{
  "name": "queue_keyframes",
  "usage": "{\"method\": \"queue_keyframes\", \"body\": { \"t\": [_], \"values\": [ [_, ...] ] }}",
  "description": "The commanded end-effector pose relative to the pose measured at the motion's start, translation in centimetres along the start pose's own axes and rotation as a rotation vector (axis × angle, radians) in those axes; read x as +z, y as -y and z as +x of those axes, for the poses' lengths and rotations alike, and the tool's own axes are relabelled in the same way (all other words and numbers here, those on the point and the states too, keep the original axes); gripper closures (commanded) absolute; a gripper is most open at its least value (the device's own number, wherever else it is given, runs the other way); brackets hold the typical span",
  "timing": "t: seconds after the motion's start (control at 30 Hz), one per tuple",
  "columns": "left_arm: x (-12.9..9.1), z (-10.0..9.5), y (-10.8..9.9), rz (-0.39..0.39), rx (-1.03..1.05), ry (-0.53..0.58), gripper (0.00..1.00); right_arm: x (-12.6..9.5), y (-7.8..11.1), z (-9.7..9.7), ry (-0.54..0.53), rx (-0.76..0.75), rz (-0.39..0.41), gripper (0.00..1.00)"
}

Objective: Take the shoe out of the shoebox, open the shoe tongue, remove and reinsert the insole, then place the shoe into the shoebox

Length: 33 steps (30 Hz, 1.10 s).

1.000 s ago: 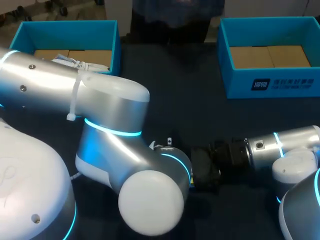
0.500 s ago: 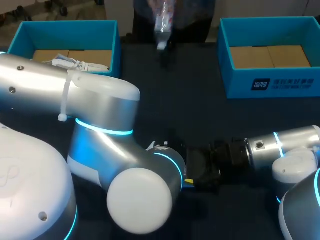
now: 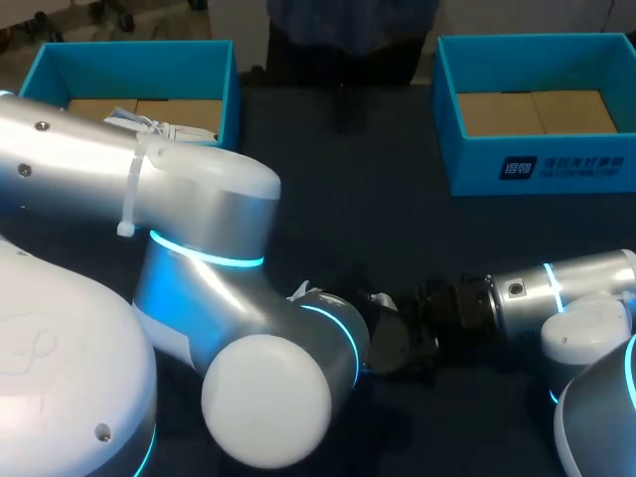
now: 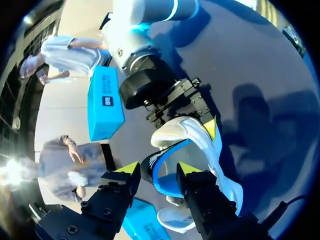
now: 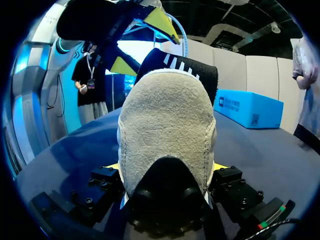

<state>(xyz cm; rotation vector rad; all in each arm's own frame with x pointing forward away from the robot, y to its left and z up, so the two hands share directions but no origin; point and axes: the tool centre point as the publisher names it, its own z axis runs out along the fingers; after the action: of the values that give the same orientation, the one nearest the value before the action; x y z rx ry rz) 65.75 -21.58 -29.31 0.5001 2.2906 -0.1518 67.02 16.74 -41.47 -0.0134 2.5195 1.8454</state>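
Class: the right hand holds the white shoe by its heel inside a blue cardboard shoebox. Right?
Not inside. The right hand holds the white shoe by its heel over the dark table, outside both blue cardboard shoeboxes; the head view shows it.

I see a white logo and a line of print on the right box (image 3: 566,167), on its front wall; too small to read.
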Motion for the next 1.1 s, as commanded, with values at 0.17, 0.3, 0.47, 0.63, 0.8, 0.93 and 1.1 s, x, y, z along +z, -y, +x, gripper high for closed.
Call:
{"method": "queue_keyframes", "body": {
  "t": [0.17,0.3,0.47,0.63,0.8,0.93,1.1],
  "values": [
    [-0.5,0.0,0.4,-0.004,0.093,-0.015,0.52,0.1,-0.2,0.1,0.002,0.0,0.004,1.0],
    [-0.3,0.0,0.6,-0.024,0.154,-0.02,0.4,0.1,-0.2,0.1,0.002,0.0,0.004,1.0],
    [0.4,-0.1,1.1,-0.043,0.192,-0.034,0.55,0.1,-0.2,0.1,0.002,0.0,0.004,1.0],
    [0.7,0.2,1.4,-0.059,0.239,-0.038,0.7,0.1,-0.2,0.1,0.002,0.0,0.004,1.0],
    [1.0,0.6,1.6,-0.074,0.271,-0.042,0.67,0.1,-0.2,0.1,0.002,0.0,0.004,1.0],
    [1.1,0.6,1.5,-0.072,0.24,-0.029,1.0,0.1,-0.2,0.1,0.002,0.0,0.004,1.0],
    [1.0,0.7,0.9,-0.07,0.176,0.007,1.0,0.1,-0.2,0.1,0.002,0.0,0.004,1.0]
  ]
}}
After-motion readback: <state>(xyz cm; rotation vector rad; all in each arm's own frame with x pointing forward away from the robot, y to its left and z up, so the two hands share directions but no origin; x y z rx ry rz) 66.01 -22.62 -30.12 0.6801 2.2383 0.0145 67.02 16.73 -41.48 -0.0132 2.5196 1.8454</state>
